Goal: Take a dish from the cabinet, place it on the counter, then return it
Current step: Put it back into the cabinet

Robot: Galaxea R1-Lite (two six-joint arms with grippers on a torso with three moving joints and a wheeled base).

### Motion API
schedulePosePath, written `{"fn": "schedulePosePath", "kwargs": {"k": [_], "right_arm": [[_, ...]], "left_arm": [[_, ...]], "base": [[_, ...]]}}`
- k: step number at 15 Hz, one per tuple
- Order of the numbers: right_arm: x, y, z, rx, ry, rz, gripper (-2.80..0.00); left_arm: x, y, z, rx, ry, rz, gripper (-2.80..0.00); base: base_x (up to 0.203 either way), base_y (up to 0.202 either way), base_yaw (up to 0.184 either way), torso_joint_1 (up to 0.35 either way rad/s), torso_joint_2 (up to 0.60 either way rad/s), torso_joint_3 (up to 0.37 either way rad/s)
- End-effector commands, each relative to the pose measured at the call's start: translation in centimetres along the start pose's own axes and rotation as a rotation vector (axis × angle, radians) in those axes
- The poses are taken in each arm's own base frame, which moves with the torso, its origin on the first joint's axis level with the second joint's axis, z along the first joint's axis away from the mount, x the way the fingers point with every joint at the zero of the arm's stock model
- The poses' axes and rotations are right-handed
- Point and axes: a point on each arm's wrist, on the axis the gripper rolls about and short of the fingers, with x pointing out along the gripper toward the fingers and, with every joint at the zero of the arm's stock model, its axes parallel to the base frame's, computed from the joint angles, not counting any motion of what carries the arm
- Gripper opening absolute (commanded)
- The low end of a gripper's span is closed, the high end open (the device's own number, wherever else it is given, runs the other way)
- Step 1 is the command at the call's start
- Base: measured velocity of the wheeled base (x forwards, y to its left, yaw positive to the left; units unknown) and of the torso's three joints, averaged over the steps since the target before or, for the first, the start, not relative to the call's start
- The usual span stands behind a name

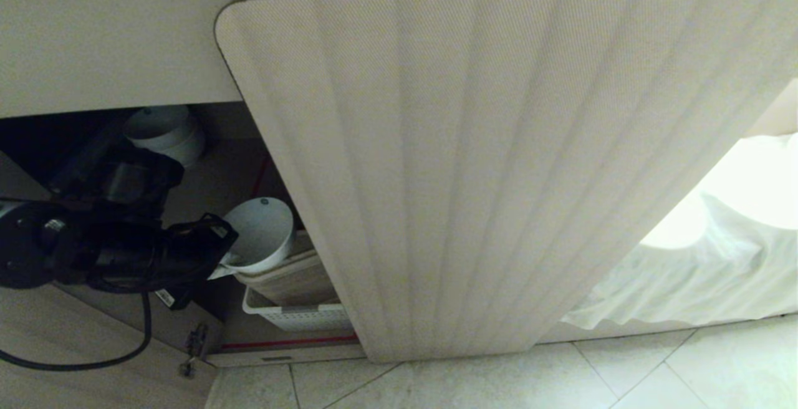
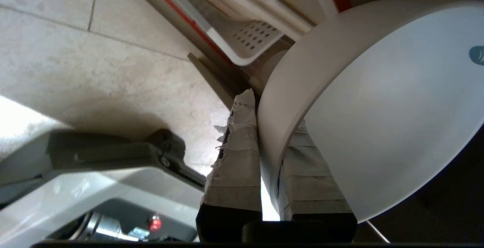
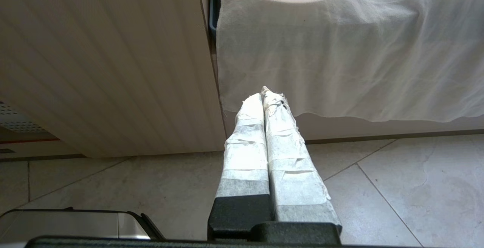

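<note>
1. Our left gripper [image 2: 270,134] pinches the rim of the bowl [image 1: 259,234], one finger inside and one outside.
2. The bowl sits tilted just past our fingers, at the open cabinet [image 1: 499,166].
3. We should move slowly, keep it level, and miss the door.
4. Our right gripper [image 3: 264,100] is pressed shut, holding nothing, by the white cloth [image 3: 340,51].

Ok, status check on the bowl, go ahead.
Left gripper shut on white bowl rim, at open cabinet. Right gripper shut, empty. White basket just below.
</note>
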Motion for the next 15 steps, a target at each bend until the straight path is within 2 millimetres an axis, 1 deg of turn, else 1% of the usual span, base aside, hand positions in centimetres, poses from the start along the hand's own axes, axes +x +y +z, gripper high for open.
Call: {"fn": "schedulePosePath", "kwargs": {"k": [1, 10, 15], "right_arm": [[0.0, 0.0, 0.0, 0.000, -0.001, 0.000, -2.80], [0.0, 0.0, 0.0, 0.000, -0.001, 0.000, -2.80], [0.0, 0.0, 0.0, 0.000, -0.001, -0.001, -2.80]], "left_arm": [[0.3, -0.3, 0.2, -0.007, 0.005, 0.006, -2.80], [1.5, -1.4, 1.0, -0.019, 0.019, 0.032, -2.80], [2.1, -1.4, 1.9, -0.055, 0.000, 0.039, -2.80]], "base": [[0.000, 0.000, 0.000, 0.000, 0.00, 0.000], [0.000, 0.000, 0.000, 0.000, 0.00, 0.000], [0.000, 0.000, 0.000, 0.000, 0.00, 0.000]]}}
